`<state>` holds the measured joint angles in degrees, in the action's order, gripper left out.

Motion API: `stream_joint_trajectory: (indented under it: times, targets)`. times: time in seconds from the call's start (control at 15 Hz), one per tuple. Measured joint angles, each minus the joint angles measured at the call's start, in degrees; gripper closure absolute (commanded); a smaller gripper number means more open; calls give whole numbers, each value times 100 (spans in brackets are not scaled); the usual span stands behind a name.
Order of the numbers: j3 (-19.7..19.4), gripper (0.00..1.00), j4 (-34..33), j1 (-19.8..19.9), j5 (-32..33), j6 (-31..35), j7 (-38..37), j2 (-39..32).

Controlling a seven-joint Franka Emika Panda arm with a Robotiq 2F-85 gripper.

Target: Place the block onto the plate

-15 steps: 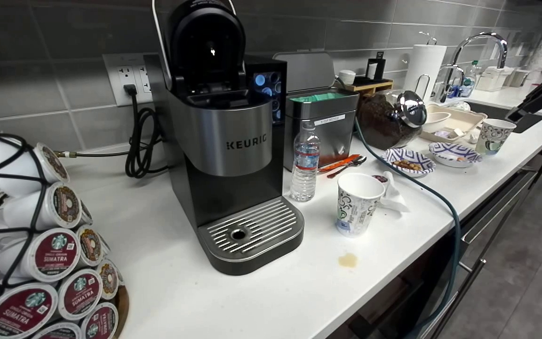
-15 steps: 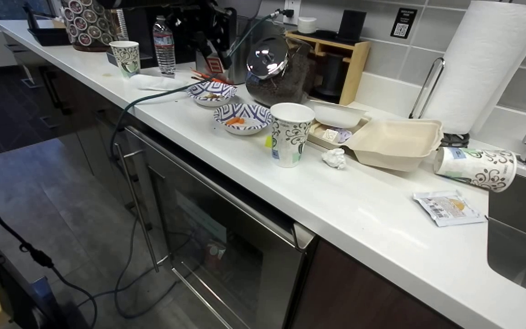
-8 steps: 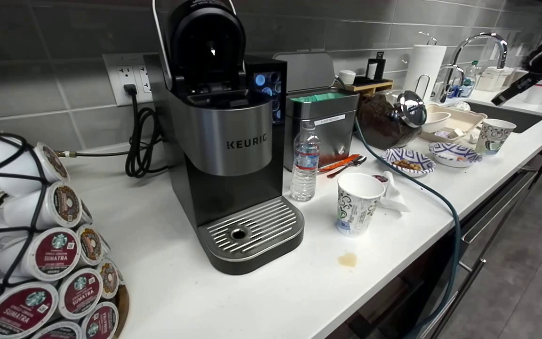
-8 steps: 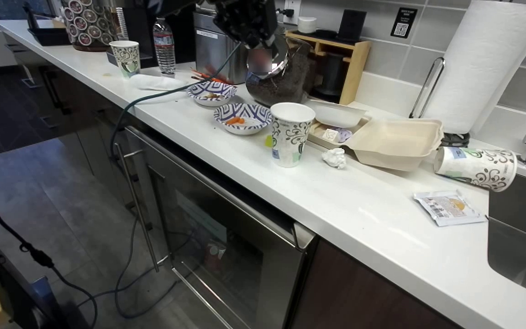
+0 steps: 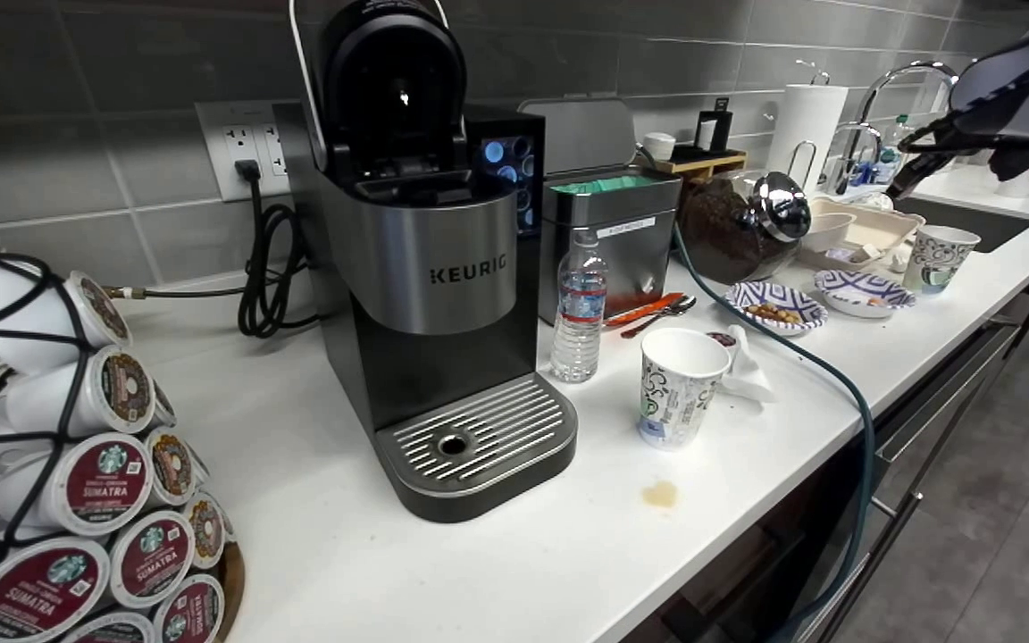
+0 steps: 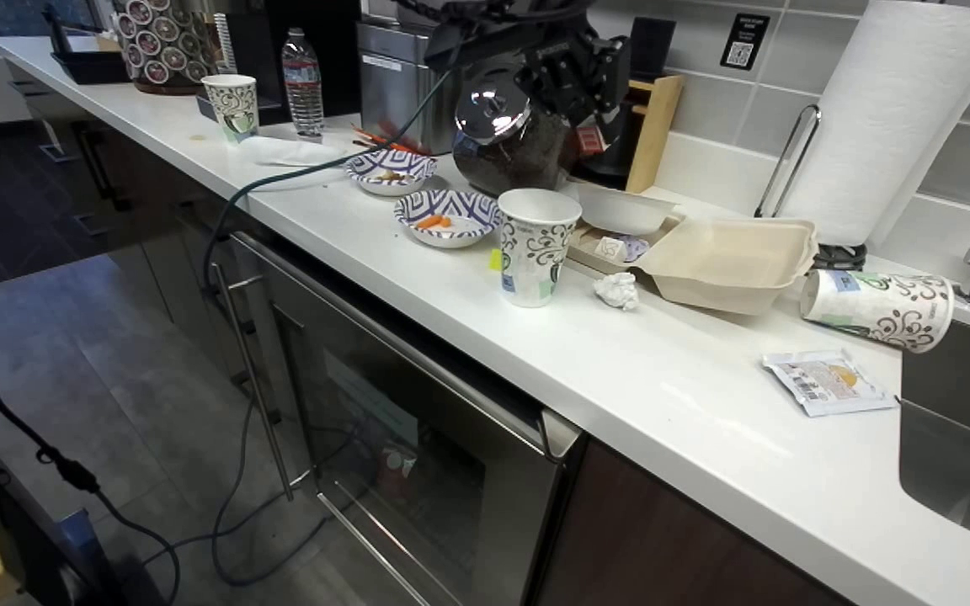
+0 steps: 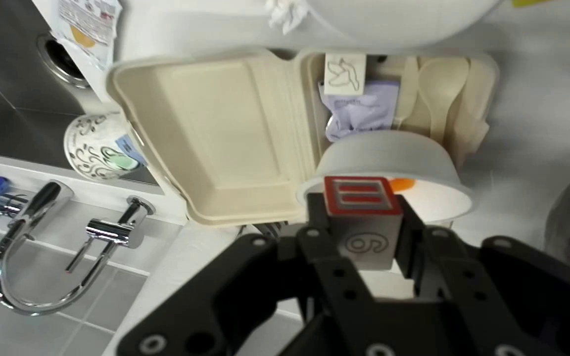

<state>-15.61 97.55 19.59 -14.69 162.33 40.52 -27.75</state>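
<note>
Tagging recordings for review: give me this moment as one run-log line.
gripper: closed on block | block: held aloft, partly red | patterned plates: block on neither | placement: not yet done

I find both exterior views facing obliquely along the desk, coffee maker near or sink near right; wrist view close, downward; all share the container.

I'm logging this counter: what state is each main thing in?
Red-faced block: gripped, aloft
Gripper: shut on it
Plates: both holding food
Takeout box: open
Sink cup: on its side
Other cups: both upright
Coffee maker: lid up
Tin: lid raised
Jar: lid on
Bottle: upright
</note>
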Motion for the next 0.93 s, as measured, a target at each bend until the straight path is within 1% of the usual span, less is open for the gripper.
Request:
stream_joint_trajectory:
  times: [0.07, 0.2, 0.4, 0.6, 0.93]
  targets:
    - [138, 91, -351, 122, -61, -275, 88, -141]
    - [482, 91, -936, 454, 78, -789, 109, -363]
    - [709, 91, -1597, 779, 248, -1567, 103, -700]
    - [733, 91, -1942, 857, 477, -2105, 56, -972]
    - [738, 91, -2102, 761, 871, -2438, -253, -1226]
